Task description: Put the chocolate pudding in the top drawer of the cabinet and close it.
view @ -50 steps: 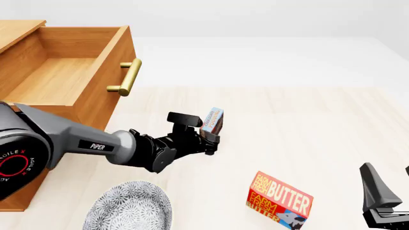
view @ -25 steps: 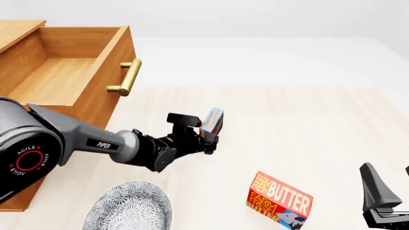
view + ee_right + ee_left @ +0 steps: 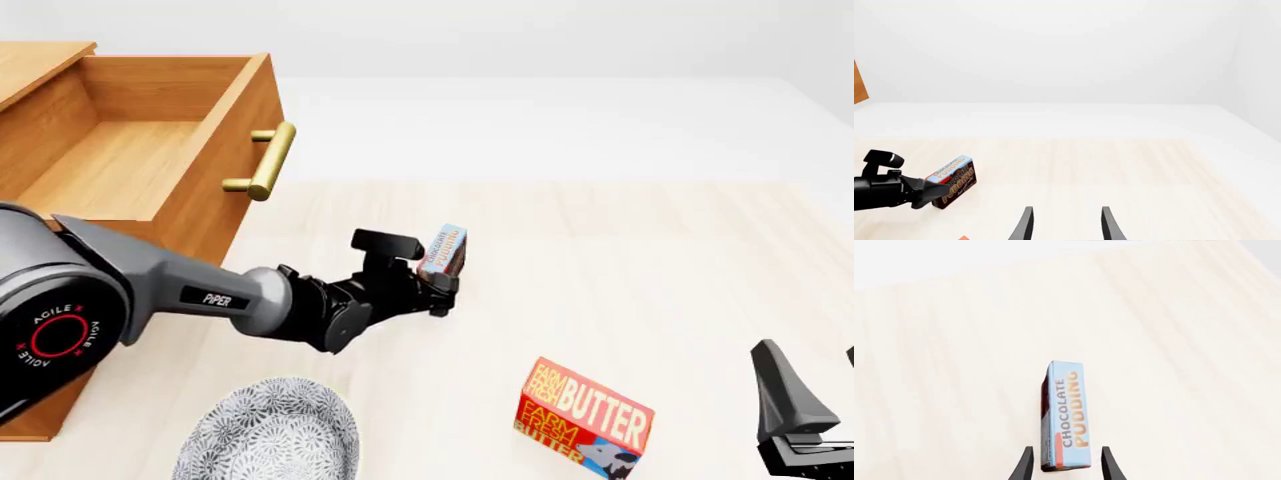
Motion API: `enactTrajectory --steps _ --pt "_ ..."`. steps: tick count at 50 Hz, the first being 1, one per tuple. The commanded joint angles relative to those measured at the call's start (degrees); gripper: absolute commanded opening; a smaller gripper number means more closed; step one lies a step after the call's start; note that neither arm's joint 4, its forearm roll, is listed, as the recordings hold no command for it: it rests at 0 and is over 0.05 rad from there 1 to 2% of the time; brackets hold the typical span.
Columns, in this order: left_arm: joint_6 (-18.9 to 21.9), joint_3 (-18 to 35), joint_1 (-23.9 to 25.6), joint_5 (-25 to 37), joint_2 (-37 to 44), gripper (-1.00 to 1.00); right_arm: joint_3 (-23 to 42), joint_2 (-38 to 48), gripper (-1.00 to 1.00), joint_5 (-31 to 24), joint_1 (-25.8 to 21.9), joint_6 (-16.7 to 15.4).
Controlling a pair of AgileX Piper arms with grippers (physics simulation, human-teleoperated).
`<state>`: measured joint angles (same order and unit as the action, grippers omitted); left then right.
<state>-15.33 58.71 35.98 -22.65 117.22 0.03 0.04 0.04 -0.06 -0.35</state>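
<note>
The left arm (image 3: 160, 290) is grey with white "PIPER" lettering, a red-ringed "AGILEX" joint and a black wrist.

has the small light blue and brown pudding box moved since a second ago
No. In the front view the chocolate pudding keeps its spot relative to the red butter box, between the left gripper fingers.

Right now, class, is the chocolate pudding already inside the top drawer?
No: the chocolate pudding stands on the table between the left gripper's fingers, outside the open top drawer.
</note>
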Motion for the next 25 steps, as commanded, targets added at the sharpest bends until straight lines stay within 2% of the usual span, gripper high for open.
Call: enactTrajectory --steps 1,7,8,20,21,25 --pt "0.36 0.31 0.09 0.12 -0.12 1.0 0.0 0.0 1.0 0.01 0.0 -0.01" --pt "0.46 0.26 0.09 0.14 0.02 1.0 0.0 0.0 1.0 0.02 0.01 0.0" --pt "0.69 0.57 -0.28 0.42 0.15 -1.0 0.0 0.0 1.0 0.0 0.0 0.01" --pt "1.59 0.96 -0.4 0.91 -0.07 -1.0 0.0 0.0 1.0 0.0 0.0 0.0" --pt "3.56 1.93 -1.6 1.75 -0.16 -1.0 0.0 0.0 1.0 0.0 0.0 -0.01" --pt "3.47 1.88 -1.28 2.19 -1.01 -1.0 0.0 0.0 1.0 0.0 -0.01 -0.02"
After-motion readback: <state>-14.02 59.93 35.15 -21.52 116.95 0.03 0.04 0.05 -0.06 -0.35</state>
